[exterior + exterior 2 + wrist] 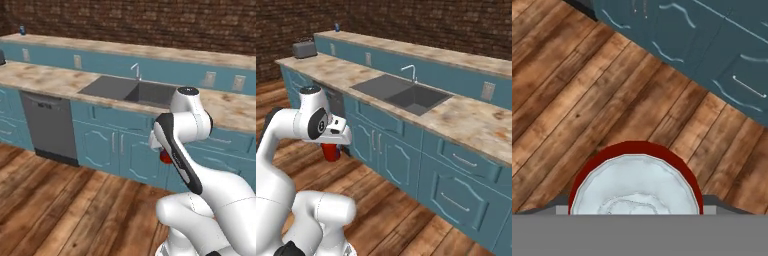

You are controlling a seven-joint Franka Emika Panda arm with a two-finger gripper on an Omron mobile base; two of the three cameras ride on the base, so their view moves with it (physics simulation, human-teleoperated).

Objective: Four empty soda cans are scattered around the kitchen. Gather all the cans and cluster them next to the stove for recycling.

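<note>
You're over a wooden plank floor (60, 200) in front of a run of teal cabinets (406, 160) under a speckled stone counter (45, 80). Closest to you, the gripper (331, 150) hangs above the floor, clenched on a red soda can (330, 151); from the hand camera you look straight down on the can's silver top and red rim (634, 185), held between the fingers with the boards beneath. From the left base camera you catch just a bit of red (165, 157) behind the forearm. Beyond it, the steel sink (401, 92) with its faucet (410, 72) sits in the counter, a dishwasher (50, 127) to the left. Farther back, a toaster (304, 48) stands on the counter, and a small blue can (337, 27) sits on the raised ledge against the brick wall (150, 20).
</note>
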